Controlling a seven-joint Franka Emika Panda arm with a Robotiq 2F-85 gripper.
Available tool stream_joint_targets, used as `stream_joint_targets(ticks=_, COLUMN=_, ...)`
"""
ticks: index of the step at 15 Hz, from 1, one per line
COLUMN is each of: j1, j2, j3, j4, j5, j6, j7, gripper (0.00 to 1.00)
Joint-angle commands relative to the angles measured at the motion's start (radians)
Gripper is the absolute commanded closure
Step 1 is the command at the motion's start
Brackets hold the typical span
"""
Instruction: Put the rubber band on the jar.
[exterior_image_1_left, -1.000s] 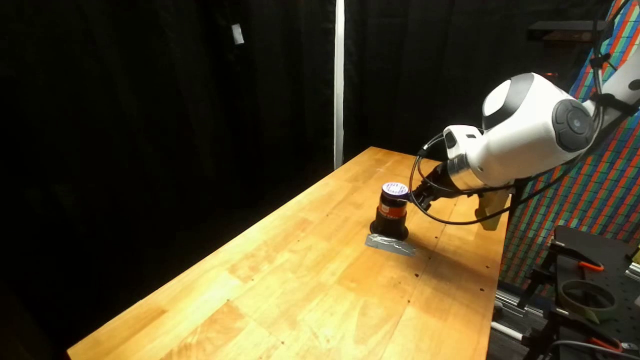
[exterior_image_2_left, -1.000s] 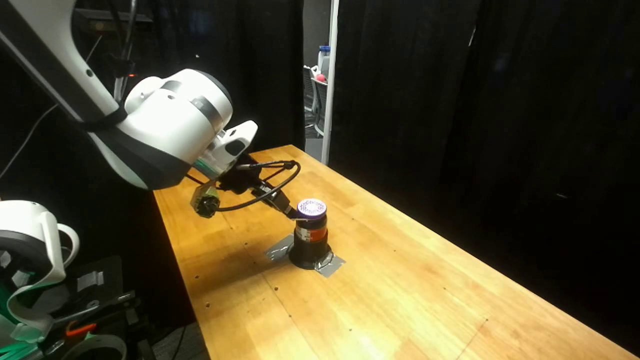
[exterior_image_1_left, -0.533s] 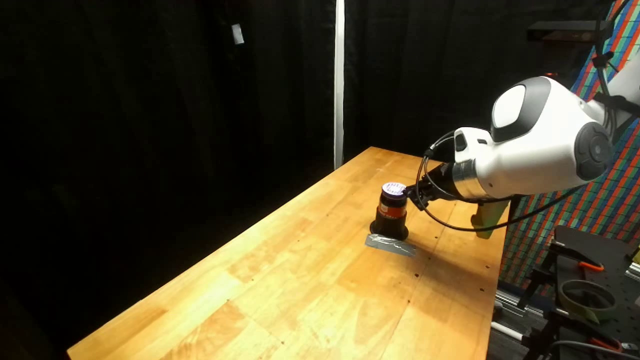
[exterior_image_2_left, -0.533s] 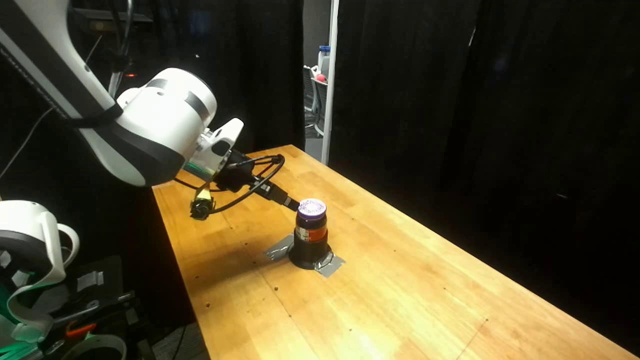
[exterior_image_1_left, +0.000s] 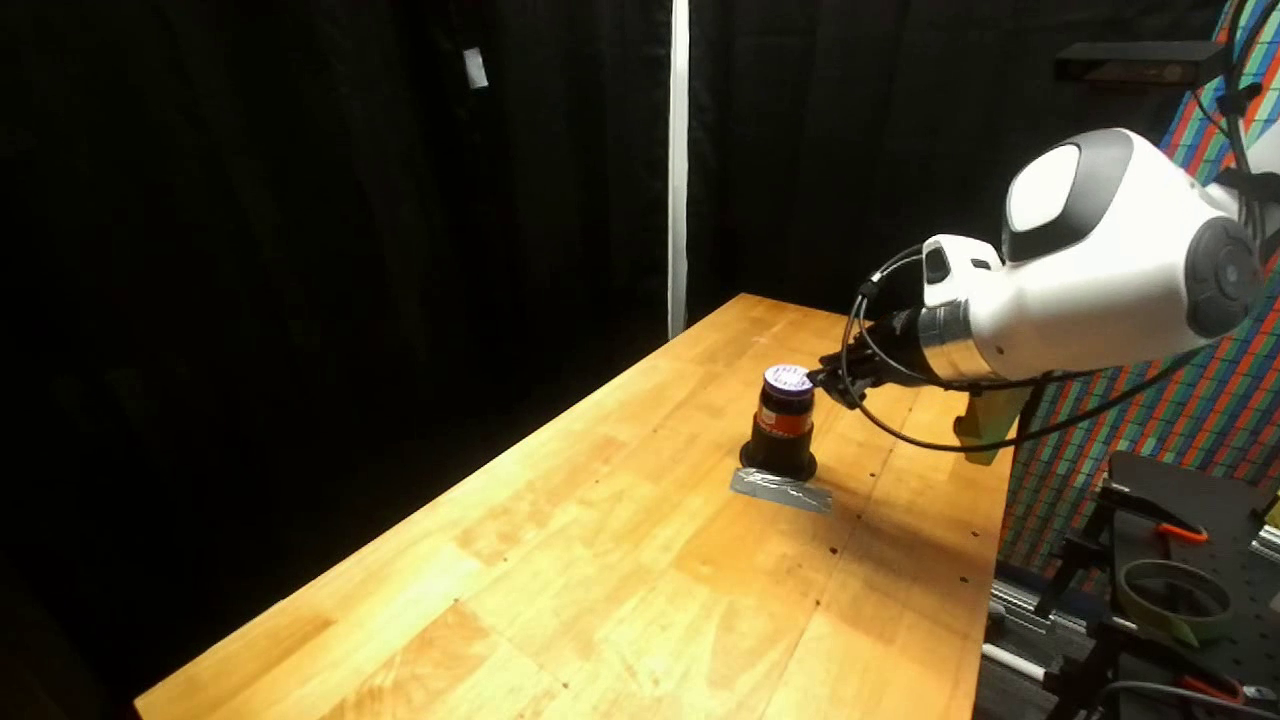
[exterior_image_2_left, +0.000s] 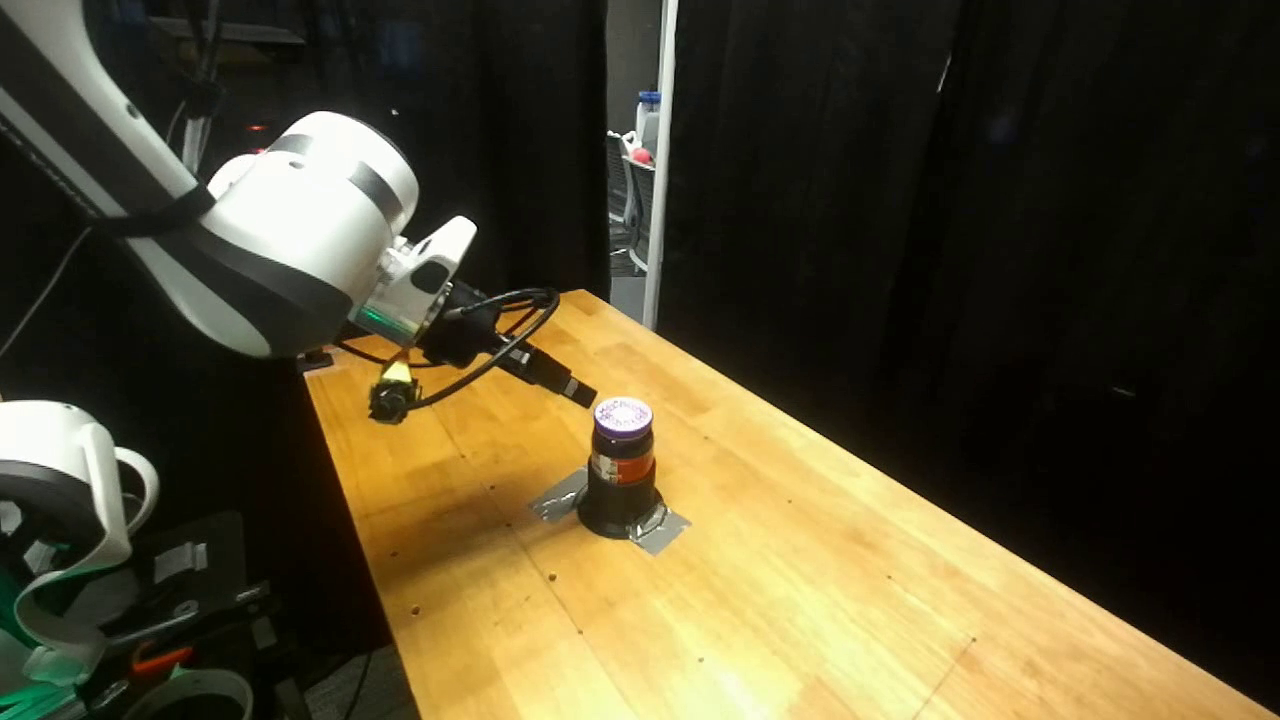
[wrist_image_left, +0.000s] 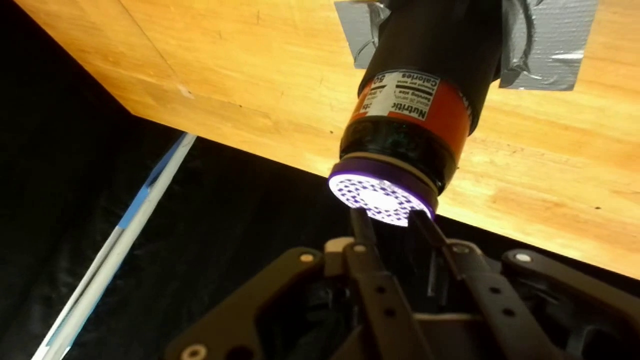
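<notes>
Seeing jar (exterior_image_2_left: 628, 467) upright in black holder (exterior_image_2_left: 610, 506), stuck to wooden table (exterior_image_2_left: 800, 560) with grey tape (exterior_image_2_left: 664, 538). Also seeing tan rubber band (wrist_image_left: 395, 162) around jar, just under purple lid (wrist_image_left: 378, 199). Got gripper (wrist_image_left: 389, 214) tilted downward just beside lid, with narrow gap between fingers (wrist_image_left: 364, 230). Can't tell from these views whether touching lid

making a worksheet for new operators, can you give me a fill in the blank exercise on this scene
A thin tan band shows on the jar just under its lid, whose side is coloured ____.
Strips of grey ____ lie on the table beside the jar's black base.
The end effector is not shut but partly ____.
Next to the number 50, the label bears the word ____.

Missing words: purple; tape; open; Calories.
</notes>
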Motion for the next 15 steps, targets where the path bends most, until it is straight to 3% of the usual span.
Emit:
stream_joint_targets(ticks=1, j1=-0.042, j2=-0.091, j3=-0.016, j4=-0.005, j5=0.164, j6=0.169, j7=-0.262, gripper=0.41)
stream_joint_targets(ticks=4, j1=-0.043, j2=-0.058, j3=-0.016, j4=-0.011, j5=0.341, j6=0.214, j7=-0.492, gripper=0.18)
stream_joint_targets(ticks=6, j1=-0.021, j2=-0.028, j3=0.008, j4=-0.014, j5=0.516, j6=0.135, j7=-0.647, gripper=0.03)
stream_joint_targets(ticks=11, j1=0.023, j2=0.010, j3=0.070, j4=0.003, j5=0.939, j6=0.015, j7=-1.044, gripper=0.00)
stream_joint_targets(ticks=13, j1=0.038, j2=0.025, j3=0.094, j4=0.017, j5=1.111, j6=0.026, j7=-1.199, gripper=0.00)
stream_joint_targets(ticks=14, j1=0.032, j2=0.012, j3=0.068, j4=-0.009, j5=1.001, j6=0.041, j7=-1.080, gripper=0.00)
stream_joint_targets(ticks=15, j1=0.041, j2=0.015, j3=0.076, j4=-0.006, j5=1.058, j6=0.041, j7=-1.134, gripper=0.00)
